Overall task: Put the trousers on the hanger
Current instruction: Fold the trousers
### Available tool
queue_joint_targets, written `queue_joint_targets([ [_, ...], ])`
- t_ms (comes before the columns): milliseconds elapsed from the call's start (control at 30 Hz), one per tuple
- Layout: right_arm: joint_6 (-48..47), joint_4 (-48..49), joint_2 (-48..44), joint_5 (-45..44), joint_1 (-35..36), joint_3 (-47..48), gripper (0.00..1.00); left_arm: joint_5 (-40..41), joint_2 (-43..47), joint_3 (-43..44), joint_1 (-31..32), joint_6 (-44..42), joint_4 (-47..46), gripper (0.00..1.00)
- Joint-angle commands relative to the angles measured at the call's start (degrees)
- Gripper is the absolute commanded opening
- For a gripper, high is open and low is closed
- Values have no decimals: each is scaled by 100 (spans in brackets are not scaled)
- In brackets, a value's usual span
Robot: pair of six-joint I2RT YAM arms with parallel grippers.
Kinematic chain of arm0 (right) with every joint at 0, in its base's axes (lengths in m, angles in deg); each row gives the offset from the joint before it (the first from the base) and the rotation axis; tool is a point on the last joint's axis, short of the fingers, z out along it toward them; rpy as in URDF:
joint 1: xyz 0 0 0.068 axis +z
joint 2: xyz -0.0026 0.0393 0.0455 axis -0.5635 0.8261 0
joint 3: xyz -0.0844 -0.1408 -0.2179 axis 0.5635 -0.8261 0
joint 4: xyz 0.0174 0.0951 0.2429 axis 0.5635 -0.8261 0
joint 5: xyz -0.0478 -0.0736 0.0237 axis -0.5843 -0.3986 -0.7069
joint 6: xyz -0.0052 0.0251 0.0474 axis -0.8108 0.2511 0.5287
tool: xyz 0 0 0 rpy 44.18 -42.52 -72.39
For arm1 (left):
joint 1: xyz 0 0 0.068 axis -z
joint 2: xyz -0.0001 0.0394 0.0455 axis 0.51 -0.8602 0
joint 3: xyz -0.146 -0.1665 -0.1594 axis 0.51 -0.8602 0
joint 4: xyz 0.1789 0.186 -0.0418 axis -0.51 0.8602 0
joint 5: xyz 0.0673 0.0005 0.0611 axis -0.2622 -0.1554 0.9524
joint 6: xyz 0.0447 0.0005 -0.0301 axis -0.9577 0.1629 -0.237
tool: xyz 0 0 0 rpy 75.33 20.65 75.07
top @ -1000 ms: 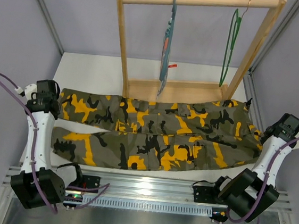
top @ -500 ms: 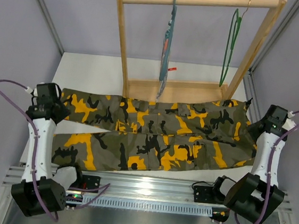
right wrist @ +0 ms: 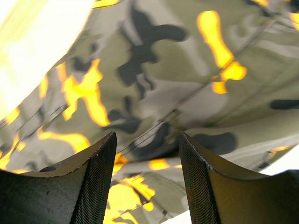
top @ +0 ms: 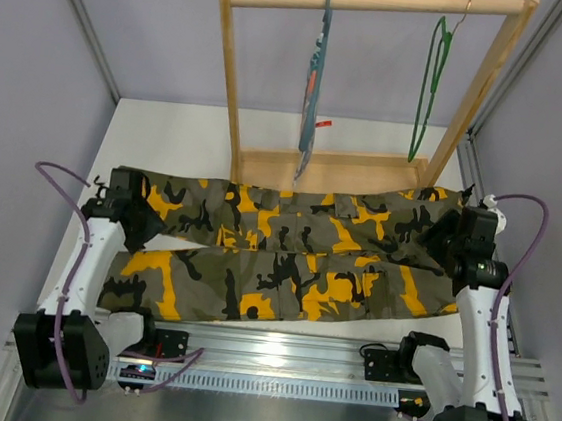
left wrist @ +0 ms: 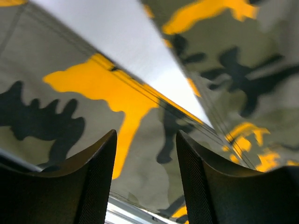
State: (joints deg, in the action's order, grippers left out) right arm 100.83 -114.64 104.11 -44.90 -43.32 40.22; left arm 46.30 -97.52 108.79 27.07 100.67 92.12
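1. The camouflage trousers (top: pixel 286 256) lie spread flat along the bench (top: pixel 178 139).
2. My left claw (left wrist: pixel 145 140) and right claw (right wrist: pixel 148 140) hover over opposite ends of them, both with jaws apart and gripping nothing.
3. The green wire hanger (top: pixel 430 85) hangs bare on the wooden rack (top: pixel 373 1), well apart from the cloth.
4. I judge nothing is done yet: grasping, lifting and draping all remain.

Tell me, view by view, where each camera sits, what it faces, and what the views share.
Top external: above and behind the arms, looking down on them, the trousers and the wooden rack.
Left wrist: on the left gripper, facing trousers and a table strip; own open fingers show.
Right wrist: on the right gripper, facing trousers; open fingers show.
Shared: the trousers.
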Motion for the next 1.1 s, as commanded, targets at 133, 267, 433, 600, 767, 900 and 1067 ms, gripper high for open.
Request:
queue_joint_targets([
  [133, -203, 151, -954, 862, 286, -162, 59, 820, -1019, -125, -1134, 1072, 253, 55],
  [267, -378, 169, -1148, 1135, 286, -153, 59, 1241, -1362, -178, -1512, 1072, -2, 60],
  [433, -273, 300, -1272, 1662, 286, -144, 59, 1216, -2038, -283, -1925, 1248, -160, 65],
  [600, -448, 169, -1351, 1610, 286, -4, 59, 1418, -2636, -424, -2127, 1213, -616, 63],
  [767, -458, 37, -1491, 1356, 286, 163, 59, 1593, -3391, 6, -2312, 1020, -627, 54],
  [900, -335, 89, -1553, 1206, 286, 207, 60, 1742, -3823, 586, -2374, 782, -548, 52],
  [1067, -256, 133, -1606, 1092, 286, 234, 60, 1910, -4481, 1279, -2391, 483, -486, 50],
])
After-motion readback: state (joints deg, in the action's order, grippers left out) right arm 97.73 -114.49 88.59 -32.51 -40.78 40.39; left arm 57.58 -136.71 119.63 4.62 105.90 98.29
